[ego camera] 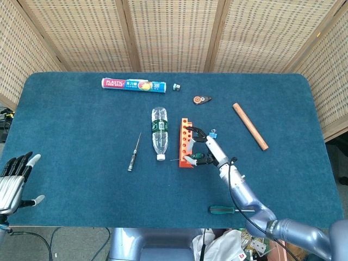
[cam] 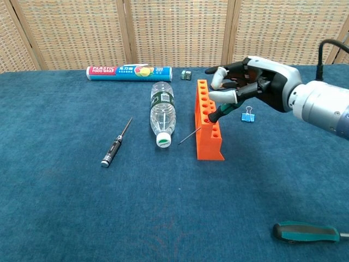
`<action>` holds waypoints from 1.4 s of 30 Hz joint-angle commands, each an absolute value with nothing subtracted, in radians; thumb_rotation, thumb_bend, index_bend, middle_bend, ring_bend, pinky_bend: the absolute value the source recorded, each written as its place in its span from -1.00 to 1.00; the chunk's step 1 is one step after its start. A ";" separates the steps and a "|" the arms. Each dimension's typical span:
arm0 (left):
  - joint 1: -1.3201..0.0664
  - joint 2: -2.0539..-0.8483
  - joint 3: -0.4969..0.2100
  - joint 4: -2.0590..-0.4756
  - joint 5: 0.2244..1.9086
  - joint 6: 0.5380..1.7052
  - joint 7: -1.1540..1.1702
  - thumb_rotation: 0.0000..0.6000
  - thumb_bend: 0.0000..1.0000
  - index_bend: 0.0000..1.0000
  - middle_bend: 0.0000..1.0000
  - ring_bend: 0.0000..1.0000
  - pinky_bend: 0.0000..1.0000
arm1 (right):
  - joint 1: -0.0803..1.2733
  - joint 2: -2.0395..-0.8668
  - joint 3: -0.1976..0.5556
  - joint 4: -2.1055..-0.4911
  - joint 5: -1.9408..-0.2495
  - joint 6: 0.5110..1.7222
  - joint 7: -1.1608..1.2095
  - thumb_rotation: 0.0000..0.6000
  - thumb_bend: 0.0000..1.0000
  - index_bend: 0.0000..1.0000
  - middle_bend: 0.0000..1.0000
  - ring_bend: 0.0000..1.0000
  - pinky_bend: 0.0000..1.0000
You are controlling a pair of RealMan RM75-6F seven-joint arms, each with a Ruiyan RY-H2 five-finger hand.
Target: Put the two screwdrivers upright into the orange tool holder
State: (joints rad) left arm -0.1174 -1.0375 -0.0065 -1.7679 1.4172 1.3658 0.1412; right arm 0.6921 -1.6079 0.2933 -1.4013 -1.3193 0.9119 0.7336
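1. No screwdriver stands upright in the orange tool holder yet. The holder sits near the middle of the table.
2. The right hand hovers over the holder's right side, fingers partly spread. A small green-handled screwdriver sits slanted through a hole in the holder, its thin shaft sticking out on the left. From the chest view I cannot tell whether the hand pinches the handle or has just let go.
3. So that tool is tilted, not seated; I judge it needs righting before it counts.
4. The black-handled screwdriver lies flat, left of the holder, untouched. A bigger green-handled screwdriver lies near the table's front edge. Which two the task means is unclear.
5. The left hand waits off the table's front-left corner, fingers apart, holding nothing.
6. A plastic bottle lies just beside the holder, between it and the black-handled screwdriver, likely awkward for reaching across.
7. Elsewhere: a blue binder clip right of the holder, a plastic wrap box towards the back edge, a wooden stick towards the right edge.
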 commanded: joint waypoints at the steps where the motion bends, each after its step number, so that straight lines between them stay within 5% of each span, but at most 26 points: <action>1: -0.118 -1.038 -0.007 -1.768 1.417 1.366 0.143 1.00 -1.00 -1.00 -1.00 -1.00 -1.00 | 0.719 -1.603 0.324 -1.431 -1.281 0.889 0.686 1.00 -0.68 -0.05 -0.79 -1.00 -1.00; 18: -0.117 -1.029 -0.007 -1.766 1.420 1.368 0.120 1.00 -1.00 -1.00 -1.00 -1.00 -1.00 | 0.839 -1.571 0.452 -1.611 -1.088 0.896 0.337 1.00 -0.84 -0.22 -0.79 -1.00 -1.00; 30: -0.100 -1.004 0.000 -1.774 1.461 1.406 0.072 1.00 -1.00 -1.00 -1.00 -1.00 -1.00 | 0.704 -1.365 0.281 -1.723 -1.325 0.968 0.302 1.00 -0.93 -0.62 -0.98 -1.00 -1.00; 35: -0.083 -0.990 0.007 -1.785 1.483 1.437 0.060 1.00 -1.00 -1.00 -1.00 -1.00 -1.00 | 0.631 -1.354 0.176 -1.658 -1.427 1.000 0.470 1.00 -0.94 -0.85 -1.00 -1.00 -1.00; 42: -0.077 -0.983 0.011 -1.787 1.500 1.448 0.048 1.00 -1.00 -1.00 -1.00 -1.00 -1.00 | 0.600 -1.388 0.114 -1.538 -1.509 1.057 0.455 1.00 -0.93 -0.90 -1.00 -1.00 -1.00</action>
